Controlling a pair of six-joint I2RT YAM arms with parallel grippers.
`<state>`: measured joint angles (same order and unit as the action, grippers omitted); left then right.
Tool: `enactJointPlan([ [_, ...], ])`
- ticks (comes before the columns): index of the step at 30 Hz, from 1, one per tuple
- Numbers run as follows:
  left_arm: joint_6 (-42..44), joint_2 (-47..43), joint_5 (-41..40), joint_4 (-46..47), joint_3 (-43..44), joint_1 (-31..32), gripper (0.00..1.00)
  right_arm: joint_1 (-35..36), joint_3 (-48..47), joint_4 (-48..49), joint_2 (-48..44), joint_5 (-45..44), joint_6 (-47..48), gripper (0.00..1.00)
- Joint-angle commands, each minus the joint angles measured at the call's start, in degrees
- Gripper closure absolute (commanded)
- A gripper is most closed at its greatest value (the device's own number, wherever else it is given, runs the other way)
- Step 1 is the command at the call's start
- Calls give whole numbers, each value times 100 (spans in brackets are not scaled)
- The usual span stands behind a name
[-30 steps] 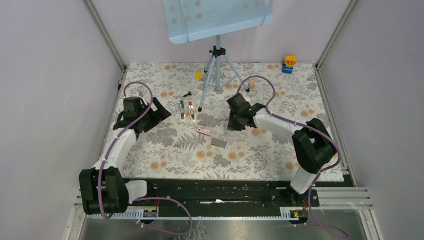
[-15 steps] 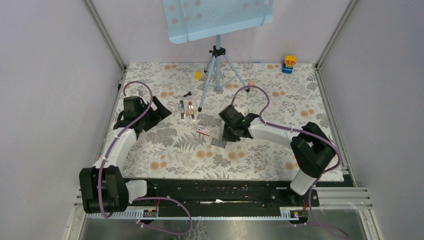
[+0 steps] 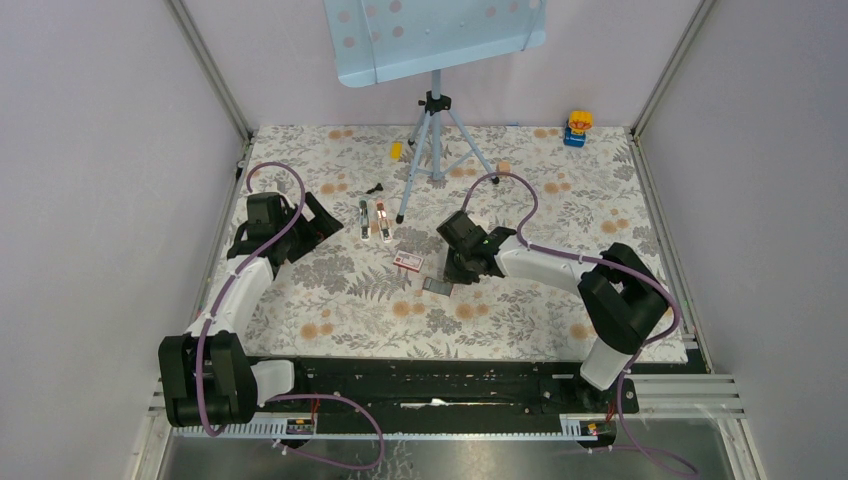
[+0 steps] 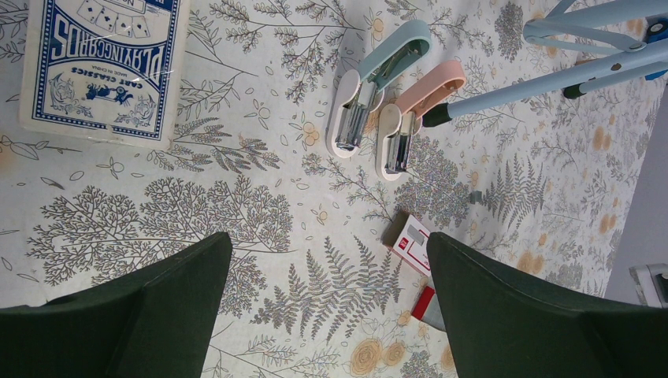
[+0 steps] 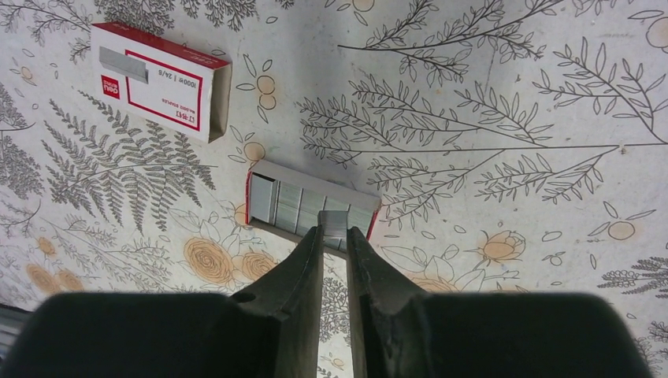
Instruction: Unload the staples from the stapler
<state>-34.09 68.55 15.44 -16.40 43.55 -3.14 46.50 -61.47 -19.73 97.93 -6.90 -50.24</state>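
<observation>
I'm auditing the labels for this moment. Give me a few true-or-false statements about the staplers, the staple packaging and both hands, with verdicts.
1. The left hand is open and holds nothing. True.
2. The right hand pinches a strip of staples at the near edge of the staple tray. True.
3. The pink stapler is in the left hand. False: it lies on the table beside a light blue stapler.
4. The staple tray sits inside its red-and-white sleeve. False: it lies out on the table, apart from the sleeve.
5. The playing-card box lies between the two staplers. False: it lies off to one side of both.
</observation>
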Motion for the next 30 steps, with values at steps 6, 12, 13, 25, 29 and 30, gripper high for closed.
enactJointPlan([
  [6,51,-33,55,225,22,-44,1,84,-62,203,220,-68,-126,78],
  [12,53,-16,64,232,22,-44,1,95,-67,197,298,-49,-132,78],
  [13,52,-17,64,231,23,-43,1,95,-60,197,298,-49,-129,77],
  [25,60,-26,64,225,22,-46,1,99,-108,152,368,4,-94,70],
  [29,62,-18,62,225,26,-38,1,107,-127,129,305,-11,-89,69],
  [30,65,-18,64,225,29,-38,1,112,-140,121,279,-20,-90,68],
])
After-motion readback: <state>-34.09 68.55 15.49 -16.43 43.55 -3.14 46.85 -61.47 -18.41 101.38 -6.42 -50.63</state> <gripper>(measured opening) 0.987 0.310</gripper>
